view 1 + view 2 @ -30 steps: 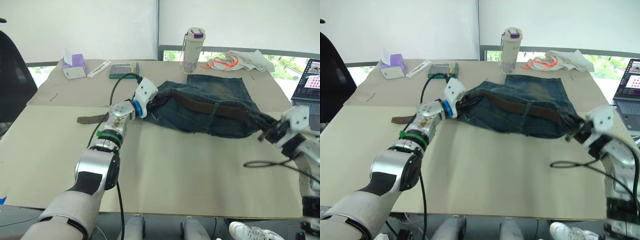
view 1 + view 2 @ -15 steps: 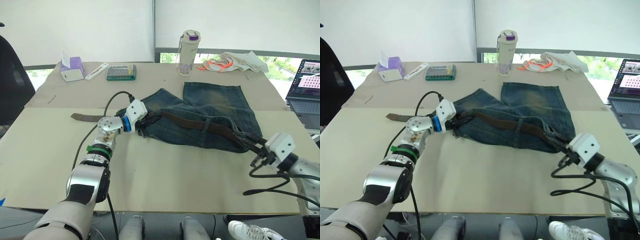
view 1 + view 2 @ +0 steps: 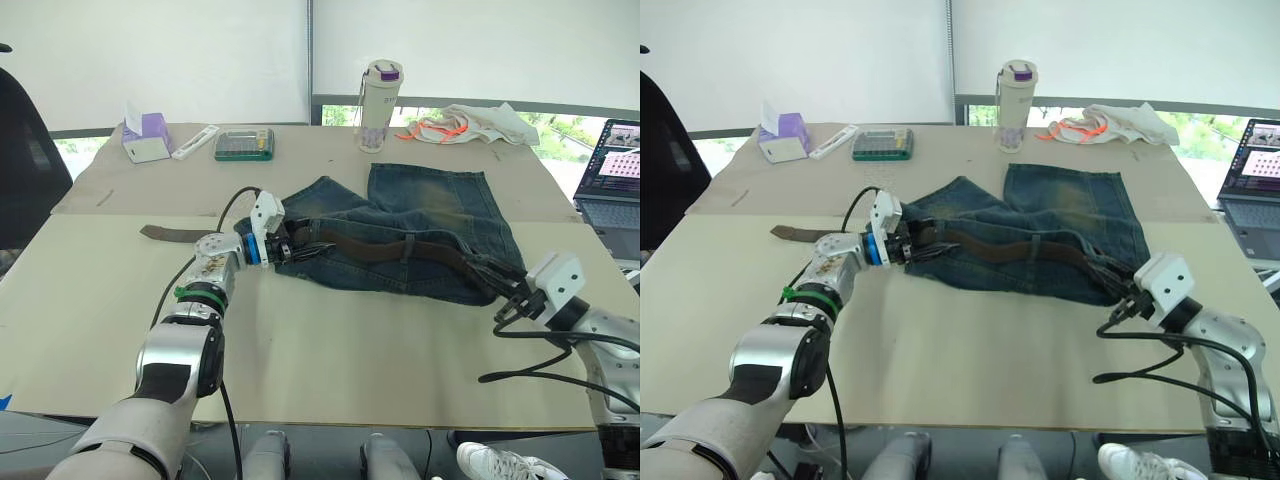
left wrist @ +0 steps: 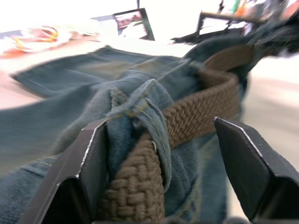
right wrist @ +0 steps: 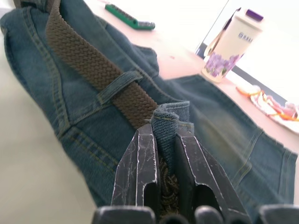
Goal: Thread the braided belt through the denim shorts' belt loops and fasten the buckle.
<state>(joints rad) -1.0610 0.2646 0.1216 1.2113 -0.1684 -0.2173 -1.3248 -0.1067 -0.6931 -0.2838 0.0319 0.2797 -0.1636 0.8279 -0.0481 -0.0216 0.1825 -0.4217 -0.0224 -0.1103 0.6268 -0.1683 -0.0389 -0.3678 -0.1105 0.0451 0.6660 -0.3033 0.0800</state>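
Right claw (image 5: 163,154) pinches denim shorts (image 5: 93,107) over braided belt (image 5: 88,65).

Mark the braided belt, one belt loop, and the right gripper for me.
braided belt (image 4: 196,122): left wrist view, woven strap past the loop.
belt loop (image 5: 119,85): right wrist view, strip crossing the belt.
right gripper (image 5: 163,154): right wrist view, between fingertips pinching denim.

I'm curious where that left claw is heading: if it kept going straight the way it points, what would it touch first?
Probably the braided belt where it passes under a belt loop on the denim shorts, right between the left gripper's open fingers.
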